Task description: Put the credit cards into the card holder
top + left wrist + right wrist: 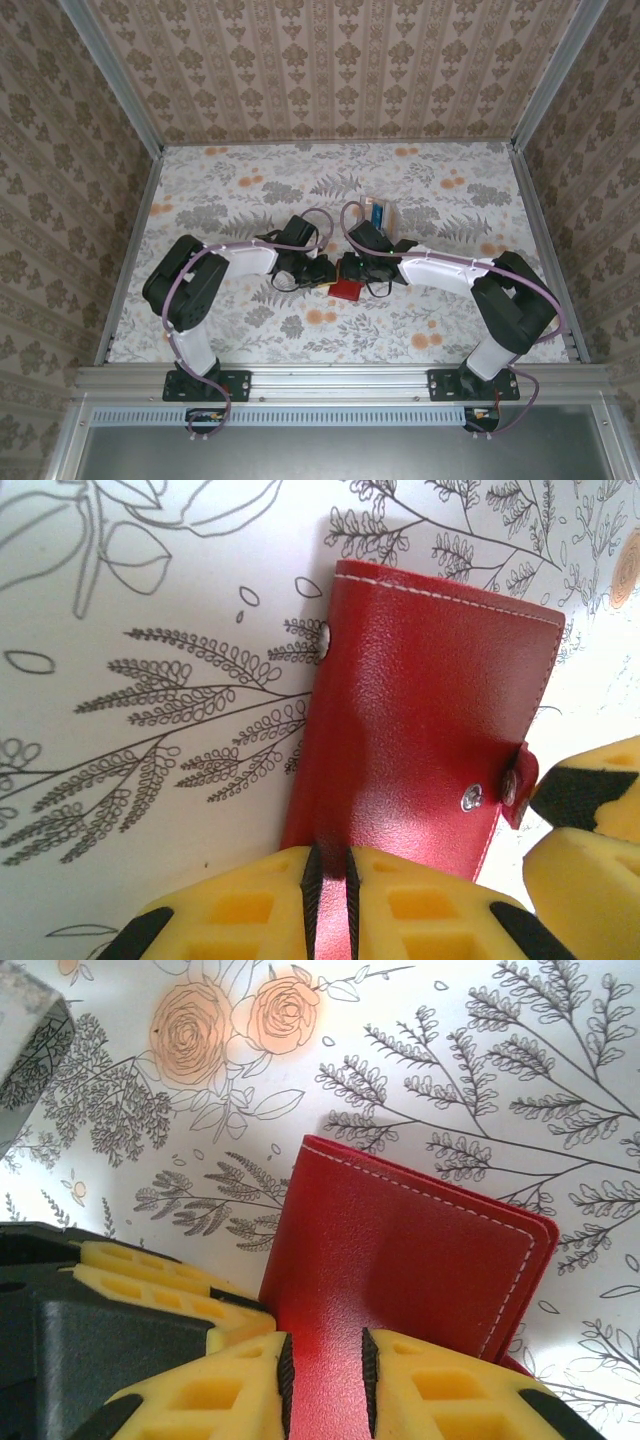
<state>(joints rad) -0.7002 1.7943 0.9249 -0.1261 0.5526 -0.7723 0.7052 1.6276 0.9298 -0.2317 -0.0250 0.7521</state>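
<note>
Left end effector (330, 905): nearest the left wrist camera; its yellow fingers (240, 905) are drawn to a thin gap and pinch the near edge of the card holder (420, 710).
Right end effector (325, 1380): closed to a narrow gap, hovering over the same red leather, which shows through the space between its pads.
Card holder: folded, red, white stitching along its border; a snap tab (517, 788) wraps over one side, with a metal stud beside it. From above it sits mid-table, between the two end effectors, towards the near side. Whether it rests on the surface or is lifted off it, I cannot tell.
End effectors together: they meet at the card holder from left and right, nearly touching; the right one's yellow fingers lie just beside the snap tab in the left wrist view.
Credit cards (375, 206): a blue bit at a small box (383, 215), farther back than the card holder and slightly right.
Table (440, 320): flowered covering with grey ferns and orange blooms.
</note>
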